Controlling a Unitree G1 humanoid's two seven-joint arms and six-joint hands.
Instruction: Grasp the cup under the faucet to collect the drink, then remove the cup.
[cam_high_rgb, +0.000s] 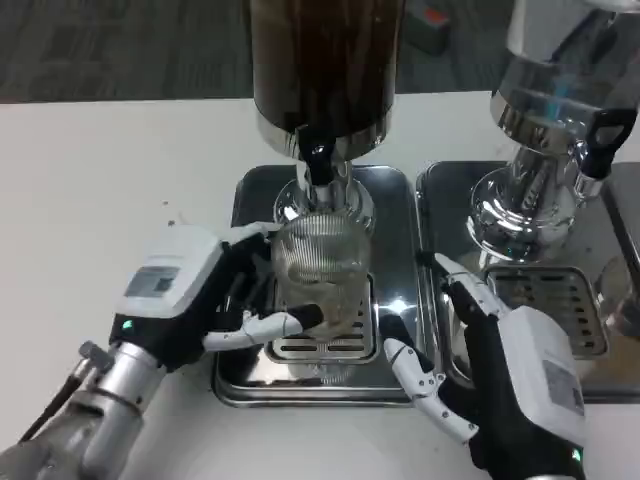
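A clear ribbed cup (318, 268) stands on the grated drip tray (322, 345), under the black faucet (317, 160) of the dark drink dispenser (325, 60). My left hand (190, 290) is opening and drawing away left from the cup, with white fingers (262, 325) still near its lower front. My right hand (500, 370) hovers at the front right of the tray, fingers spread, holding nothing. I cannot tell whether liquid is in the cup.
The steel tray (235, 380) holds the dispenser's base. A second chrome dispenser (550, 130) with its own grated tray (545, 300) stands to the right, close behind my right hand. White table surface (100, 180) spreads to the left.
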